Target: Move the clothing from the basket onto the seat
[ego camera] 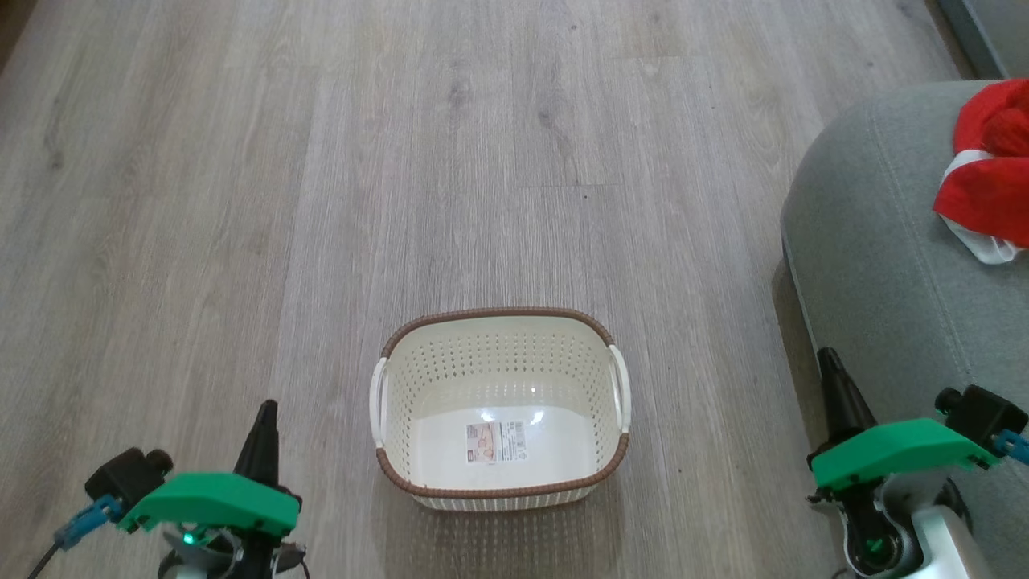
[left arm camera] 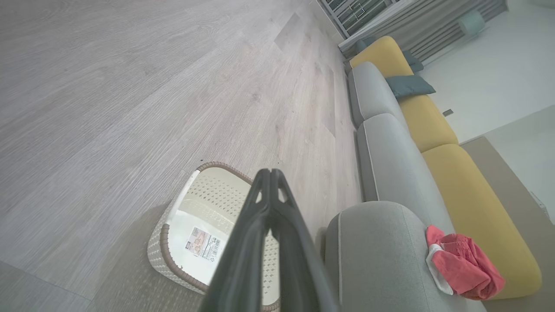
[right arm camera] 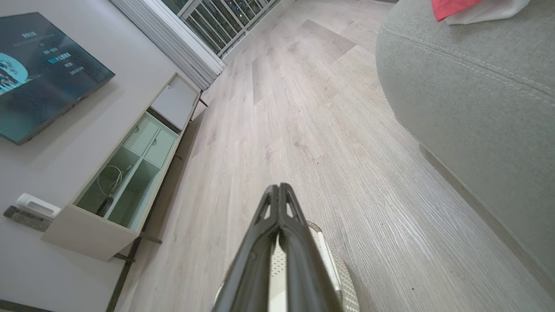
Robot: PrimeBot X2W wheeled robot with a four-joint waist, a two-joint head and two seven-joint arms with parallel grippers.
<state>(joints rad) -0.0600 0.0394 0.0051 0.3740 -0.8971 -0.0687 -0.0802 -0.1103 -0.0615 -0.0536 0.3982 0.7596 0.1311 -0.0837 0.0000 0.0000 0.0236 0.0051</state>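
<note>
The cream basket (ego camera: 498, 402) with a brown rim stands on the wood floor at lower centre, holding nothing but its label (ego camera: 494, 442). The red and white clothing (ego camera: 990, 173) lies bunched on the grey-green seat (ego camera: 876, 241) at the right edge. My left gripper (ego camera: 265, 412) is shut at the lower left, left of the basket, with nothing in it. My right gripper (ego camera: 828, 359) is shut at the lower right, beside the seat's front edge. The left wrist view has the basket (left arm camera: 195, 216) behind the shut fingers (left arm camera: 269, 203) and the clothing (left arm camera: 461, 268) on the seat (left arm camera: 373, 251).
A long sofa with grey cushions (left arm camera: 390, 160) and yellow backs (left arm camera: 433, 125) runs beyond the seat. In the right wrist view a low TV cabinet (right arm camera: 125, 173) and a wall screen (right arm camera: 39, 69) stand across the wood floor (right arm camera: 303, 108).
</note>
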